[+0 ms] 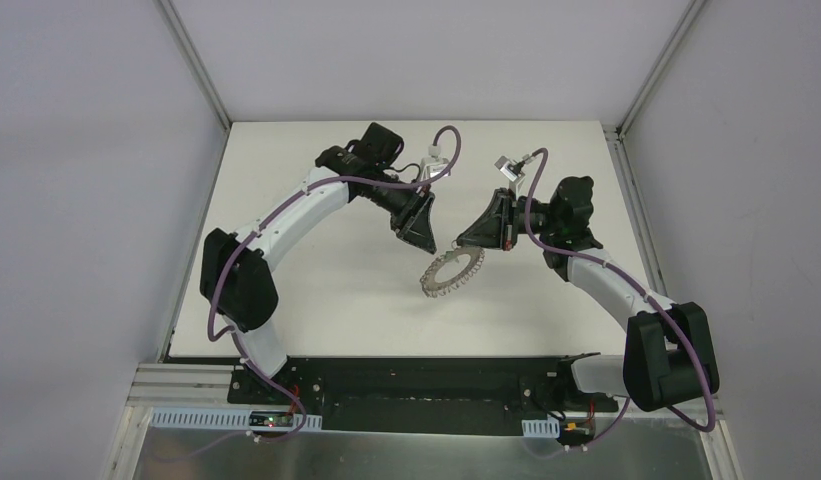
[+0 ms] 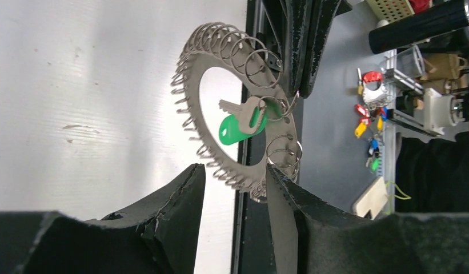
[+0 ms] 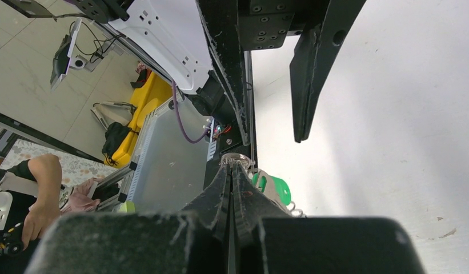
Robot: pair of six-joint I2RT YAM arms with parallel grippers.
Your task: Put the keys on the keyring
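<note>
**Above the table: keyring with one silver key and a green tag, carried by the right gripper**

1. Keyring (image 2: pixel 193 103). Flat grey metal ring with a wide central hole. Its outer edge is fringed with many small wire loops (image 2: pixel 252 54). It hangs tilted in the air, in the gap between the two arms.

2. Key (image 2: pixel 239 127). Small and all silver, with a separate bright green tag behind it. It lies across the hole of the keyring, close to the rim. It appears to hang from a loop on that rim, but which loop cannot be told.

3. Right gripper (image 3: pixel 233 171). Its fingers are pressed tight together on the rim of the keyring, just beside the key. It alone carries the ring.

4. Left gripper (image 2: pixel 235 174). Its jaws stand apart and hold nothing. The fingers (image 2: pixel 180 200) flank the stretch of the keyring's rim beside the right gripper. Whether either finger touches the fringe cannot be told.

5. Table (image 1: pixel 316 290). Plain white surface below the keyring, with no contact between them.

6. Coloured tags (image 2: pixel 366 123). A small cluster in red, yellow, blue and green on a grey surface. In the left wrist view they sit beyond the keyring and well apart from it.
</note>
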